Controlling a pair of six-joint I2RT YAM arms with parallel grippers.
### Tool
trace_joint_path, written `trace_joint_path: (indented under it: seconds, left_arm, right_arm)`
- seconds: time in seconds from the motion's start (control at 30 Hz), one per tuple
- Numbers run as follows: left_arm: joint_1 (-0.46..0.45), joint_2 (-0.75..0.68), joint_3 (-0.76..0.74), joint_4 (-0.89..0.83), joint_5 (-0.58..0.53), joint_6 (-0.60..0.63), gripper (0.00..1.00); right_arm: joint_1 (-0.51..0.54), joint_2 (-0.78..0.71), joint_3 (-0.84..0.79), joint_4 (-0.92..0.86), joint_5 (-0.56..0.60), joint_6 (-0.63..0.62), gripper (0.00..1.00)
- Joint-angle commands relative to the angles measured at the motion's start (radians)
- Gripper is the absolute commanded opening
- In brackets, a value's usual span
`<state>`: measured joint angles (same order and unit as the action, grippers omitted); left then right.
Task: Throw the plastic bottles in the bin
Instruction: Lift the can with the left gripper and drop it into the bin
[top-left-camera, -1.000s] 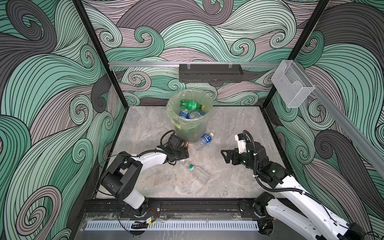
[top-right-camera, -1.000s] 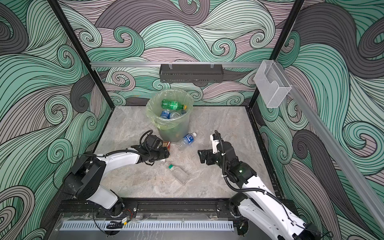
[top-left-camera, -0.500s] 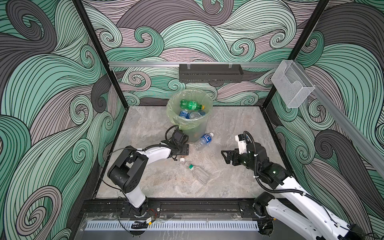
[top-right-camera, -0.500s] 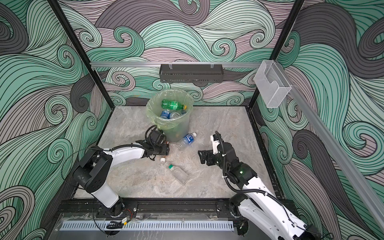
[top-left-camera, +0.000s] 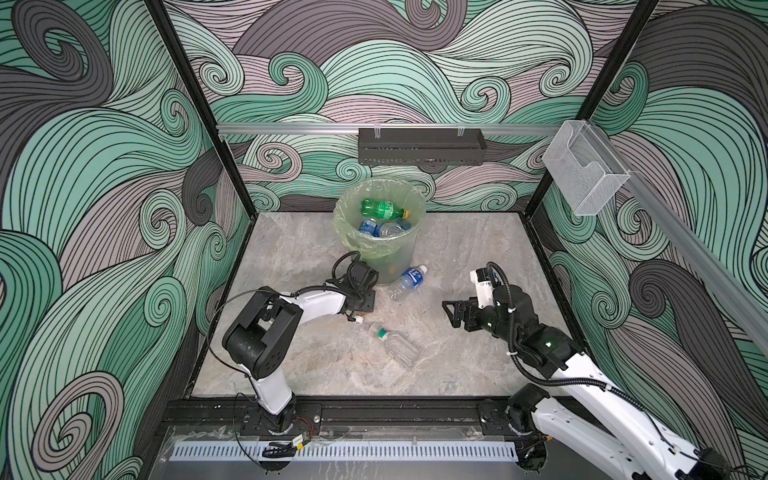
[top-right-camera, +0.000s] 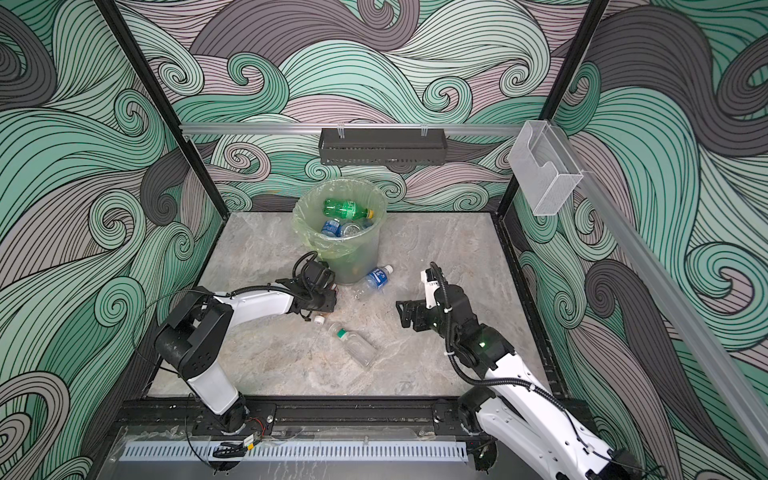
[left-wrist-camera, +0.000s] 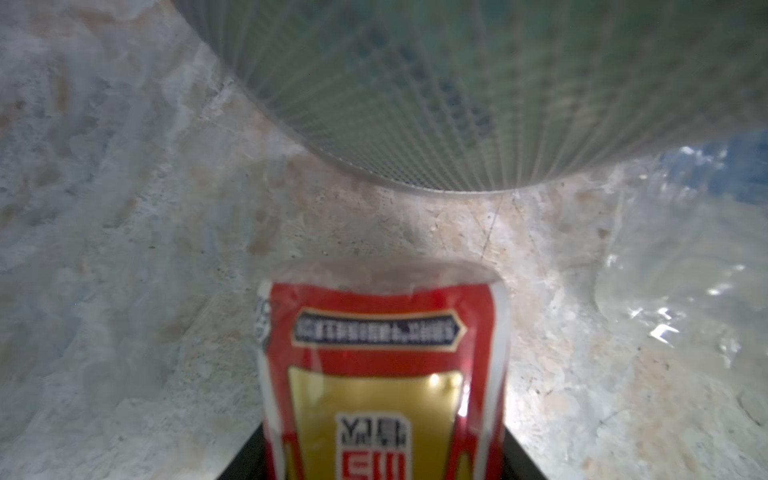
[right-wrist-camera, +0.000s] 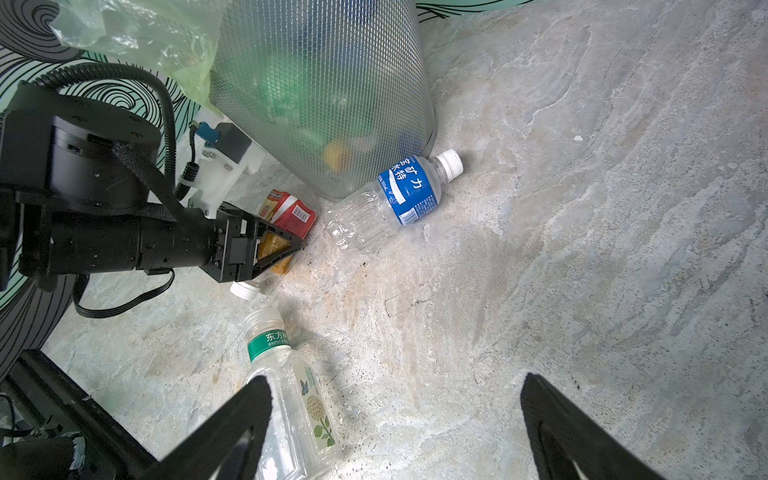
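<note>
While grasping the red-label bottle (left-wrist-camera: 382, 374) in the left gripper (right-wrist-camera: 286, 247) — lift above the rim of the bin (top-left-camera: 395, 262).
Release only over the opening, with the right gripper (right-wrist-camera: 395, 384) splayed and empty.

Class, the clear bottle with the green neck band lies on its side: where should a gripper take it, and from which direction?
Probably mid-body on the clear bottle, from above, jaws across its width: it lies flat, the table bare along both long sides.
</note>
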<state>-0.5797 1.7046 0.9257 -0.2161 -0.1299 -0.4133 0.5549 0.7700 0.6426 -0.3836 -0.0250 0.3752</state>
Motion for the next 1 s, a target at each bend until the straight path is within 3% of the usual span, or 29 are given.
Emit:
trace_joint_path:
  seconds: [0.0,0.2,0.6,0.8,0.97]
  left_arm:
    - [-0.006,-0.091,-0.038,-0.028,-0.025,-0.029,0.51]
    - [-0.006,-0.294,-0.171,-0.038,-0.024,-0.058,0.49]
    - [-0.003,-0.886,-0.324,-0.146,-0.081,-0.073,0.50]
    - [-0.004,-1.099,-0.217,-0.218,-0.062,-0.028,0.52]
    - [-0.003,-1.032,-0.061,-0.289,-0.003,0.016,0.55]
  right_arm:
    - [-0.006,-0.008,-0.009,0.006,0.013,0.005,0.94]
    - [-0.006,0.002,-0.014,0.019,0.012,0.004,0.94]
    - [-0.006,0.079,0.012,0.086,-0.013,0.007,0.94]
    - [-0.004,0.101,0.029,0.085,-0.030,0.004,0.93]
    - [-0.005,0.110,0.024,0.097,-0.036,0.010,0.92]
